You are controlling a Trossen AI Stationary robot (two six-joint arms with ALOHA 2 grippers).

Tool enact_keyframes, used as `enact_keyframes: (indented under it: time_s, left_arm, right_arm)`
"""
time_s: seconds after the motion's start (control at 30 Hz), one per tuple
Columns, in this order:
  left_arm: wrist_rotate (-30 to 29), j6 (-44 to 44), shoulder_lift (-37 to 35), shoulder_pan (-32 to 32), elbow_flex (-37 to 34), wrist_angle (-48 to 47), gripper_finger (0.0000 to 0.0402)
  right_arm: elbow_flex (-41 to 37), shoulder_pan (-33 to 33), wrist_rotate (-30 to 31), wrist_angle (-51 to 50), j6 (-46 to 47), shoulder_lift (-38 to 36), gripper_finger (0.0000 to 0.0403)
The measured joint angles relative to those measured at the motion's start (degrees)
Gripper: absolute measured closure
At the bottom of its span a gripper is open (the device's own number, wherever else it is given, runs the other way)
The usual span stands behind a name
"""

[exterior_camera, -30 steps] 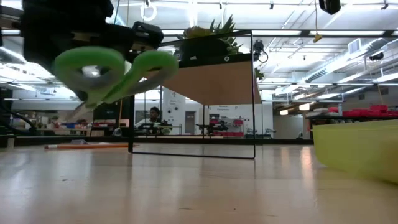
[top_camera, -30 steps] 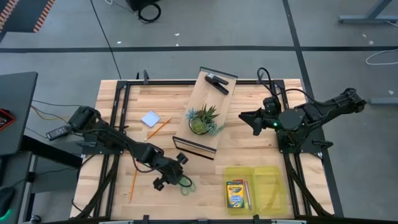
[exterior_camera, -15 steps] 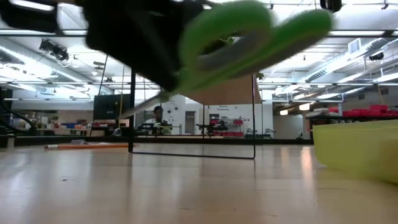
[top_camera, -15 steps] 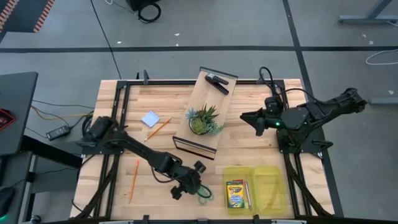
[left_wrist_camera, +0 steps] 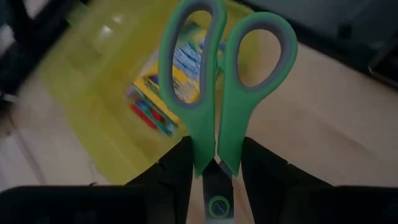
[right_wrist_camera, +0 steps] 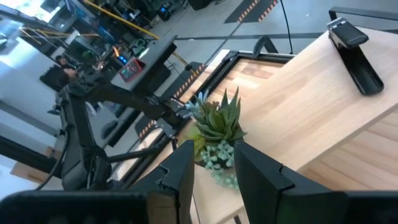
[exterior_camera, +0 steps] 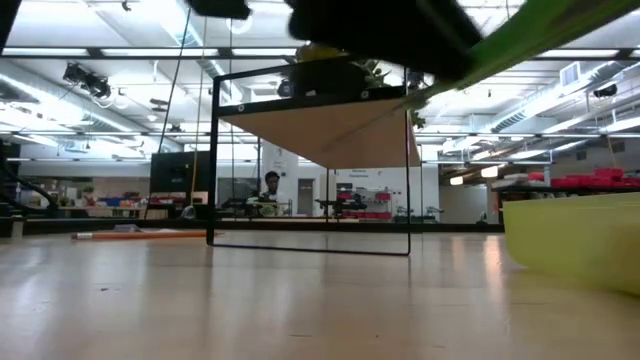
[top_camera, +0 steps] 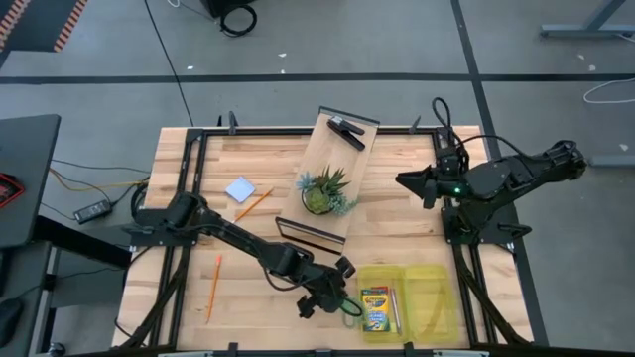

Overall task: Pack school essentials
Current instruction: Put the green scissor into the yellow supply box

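Scissors (left_wrist_camera: 227, 93) are held by the left gripper (left_wrist_camera: 216, 167), clamped at the blades just below the handles, beside the yellow case (top_camera: 429, 302) holding the crayons (top_camera: 374, 310). They should be carried fully over the case, lowered flat, then released. The right gripper (right_wrist_camera: 213, 163) waits part-open, empty, near the plant (top_camera: 323, 189).

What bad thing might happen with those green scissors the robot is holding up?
The left gripper pinches the scissors only near the pivot, handles sticking out, so they might swing or slip. They hang by the yellow box, where the crayon box fills one side, so they might land on it or the rim.
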Motion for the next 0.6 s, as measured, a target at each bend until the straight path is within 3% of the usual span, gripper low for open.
enact_keyframes:
  time_s: [0.6]
  left_arm:
    - [-0.84,4.65,7.26,1.17,8.76,9.31,0.0283]
  right_arm:
    - [0.00,0.00,0.35,-1.48,0.44,-1.45,0.0283]
